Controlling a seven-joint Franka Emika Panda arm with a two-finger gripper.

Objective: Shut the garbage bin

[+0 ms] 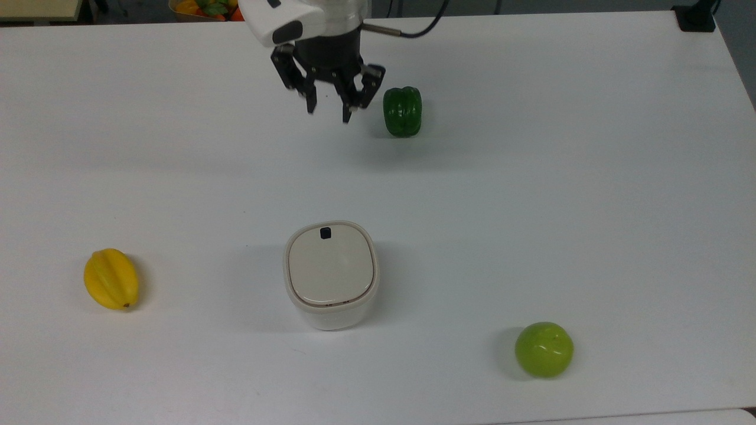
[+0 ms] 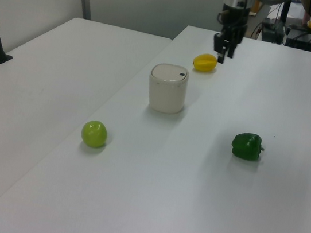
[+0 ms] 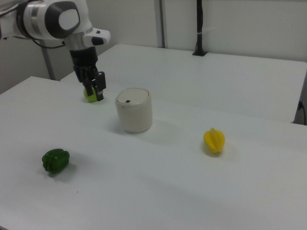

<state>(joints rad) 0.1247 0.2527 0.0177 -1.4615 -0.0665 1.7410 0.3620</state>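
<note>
Lidded garbage bin [image 1: 331, 274] (claw [image 1: 328, 112] apart, spread)

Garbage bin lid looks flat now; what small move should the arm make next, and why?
Probably just finish retreating and stop. The garbage bin has its lid seated flat, and the gripper hangs open, apart from it, near the green pepper.

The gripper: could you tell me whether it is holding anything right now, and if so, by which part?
Nothing is held. The gripper is open and empty above the table, apart from the garbage bin.
</note>
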